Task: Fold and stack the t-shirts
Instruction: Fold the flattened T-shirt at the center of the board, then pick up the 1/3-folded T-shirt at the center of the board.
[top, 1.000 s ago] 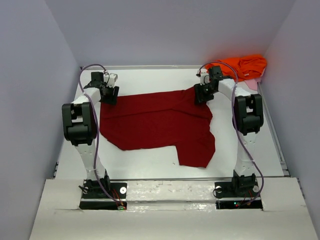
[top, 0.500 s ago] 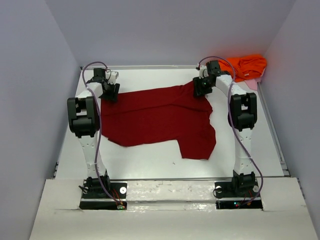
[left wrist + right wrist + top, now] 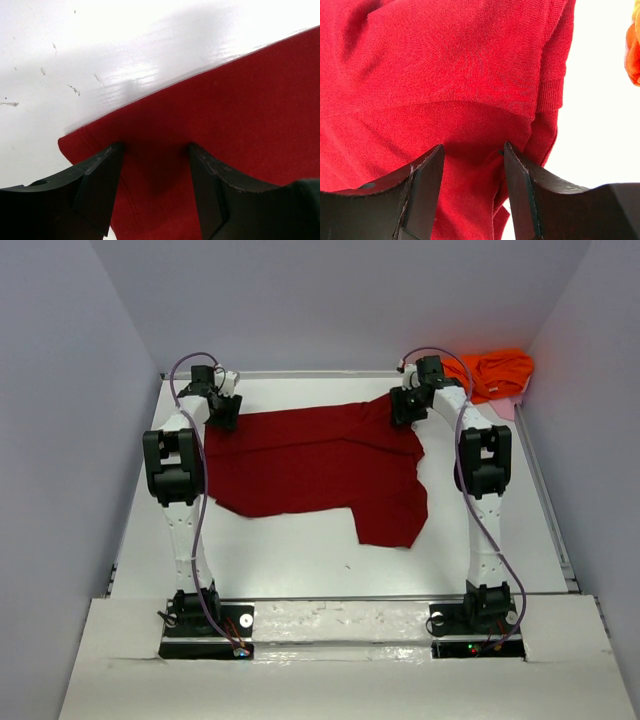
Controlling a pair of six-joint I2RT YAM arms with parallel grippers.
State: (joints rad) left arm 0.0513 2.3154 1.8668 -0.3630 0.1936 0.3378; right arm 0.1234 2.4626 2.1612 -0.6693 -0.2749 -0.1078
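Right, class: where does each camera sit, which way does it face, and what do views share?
Top external: above, behind the bases, looking down at the table; both arms show.
Left wrist: faces an edge of the red t-shirt; left gripper shows.
Right wrist: faces the red t-shirt; right gripper shows.
Shared: the red t-shirt.

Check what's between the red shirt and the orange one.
Only bare white table. The right wrist view shows that strip between the red t-shirt and the orange t-shirt.
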